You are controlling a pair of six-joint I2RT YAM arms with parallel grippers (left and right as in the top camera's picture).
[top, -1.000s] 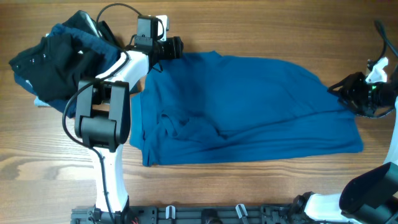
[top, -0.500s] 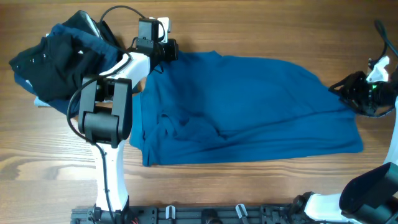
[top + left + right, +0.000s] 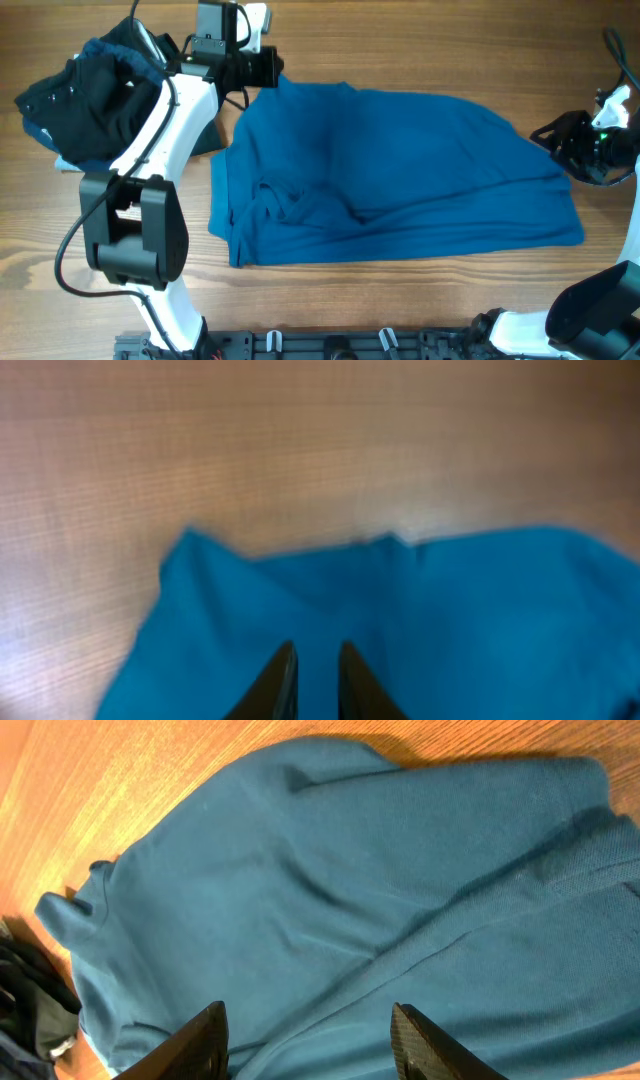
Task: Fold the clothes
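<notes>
Light-brown wood-grain tabletop point(image 3: 400, 310) underneath everything. Spread flat across most of it, a large mid-blue cloth shirt point(image 3: 400, 170), starting just beside the navy-black heap of crumpled garments point(image 3: 85, 95) and stretching well away from it. Rumpled folds along the shirt edge nearer the heap, smoother cloth at the far end. Reaching past the heap, the white-and-black left arm point(image 3: 165, 120), with the left hand point(image 3: 262, 70) at the shirt corner closest to the heap. Fingers point(image 3: 283, 675) there drawn nearly together, empty above the blue cloth as far as visible through the blur of the left wrist view. At the shirt's end farthest from the heap, the black right hand point(image 3: 308, 1010), fingers point(image 3: 205, 1045) spread wide apart above the cloth, clamped on nothing.
</notes>
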